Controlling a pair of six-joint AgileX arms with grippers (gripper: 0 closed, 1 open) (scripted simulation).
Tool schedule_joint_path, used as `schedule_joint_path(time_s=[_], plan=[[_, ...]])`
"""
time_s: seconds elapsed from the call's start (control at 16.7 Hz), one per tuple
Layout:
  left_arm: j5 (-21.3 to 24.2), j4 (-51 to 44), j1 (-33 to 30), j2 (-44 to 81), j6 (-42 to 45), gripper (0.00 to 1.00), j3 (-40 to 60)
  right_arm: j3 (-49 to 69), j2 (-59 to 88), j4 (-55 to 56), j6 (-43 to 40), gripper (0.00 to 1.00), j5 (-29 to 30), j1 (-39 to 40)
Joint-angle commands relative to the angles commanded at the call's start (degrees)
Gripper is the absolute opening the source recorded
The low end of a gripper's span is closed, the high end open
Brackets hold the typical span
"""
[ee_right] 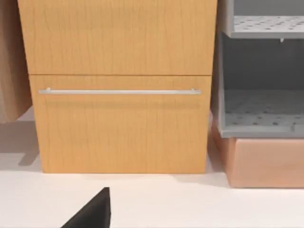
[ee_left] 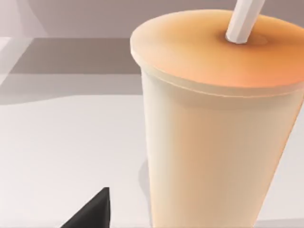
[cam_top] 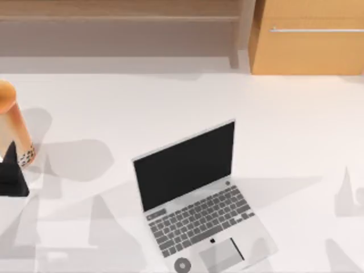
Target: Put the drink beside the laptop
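Drink (cam_top: pixel 14 128): stands at the far left edge of the top view, mid-height, upright on the white table (cam_top: pixel 284 142); its pearls show near its base.
Why there: it looks untouched so far, well apart from the laptop, so the carry is not yet done, as I judge it.
Drink close up: in the left wrist view the cup (ee_left: pixel 213 142) looms large, domed orange top and white straw (ee_left: pixel 244 19) uppermost.
Laptop (cam_top: pixel 199 199): open in the lower centre of the top view, black screen up and facing the lower edge, with free table on either side for the cup.
Left tool (cam_top: pixel 11 173): a dark shape at the left edge, just below the cup's base; whether it touches the cup, or how far open it is, I cannot tell.
Right tool: a dark fingertip (ee_right: pixel 92 211) low in the right wrist view, facing a wooden cabinet (ee_right: pixel 118 85); openness cannot be told, and it looks idle.
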Motion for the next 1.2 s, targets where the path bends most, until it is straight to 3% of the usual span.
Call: schedule_joint_path(time_s=[0.42,0.9,1.2], plan=[[-0.4,1.3,-0.5,2.1,-0.1,1.00,1.0,0.0,0.0,0.0,0.0,1.00,0.0,0.0],[-3.2,14.3,-3.7,26.6,-0.6,1.00,12.4,0.0,0.0,0.0,0.0,1.00,0.0,0.0],[-4.0,16.7,-4.5,31.4,-0.8,1.00,14.8,0.0,0.0,0.0,0.0,1.00,0.0,0.0]])
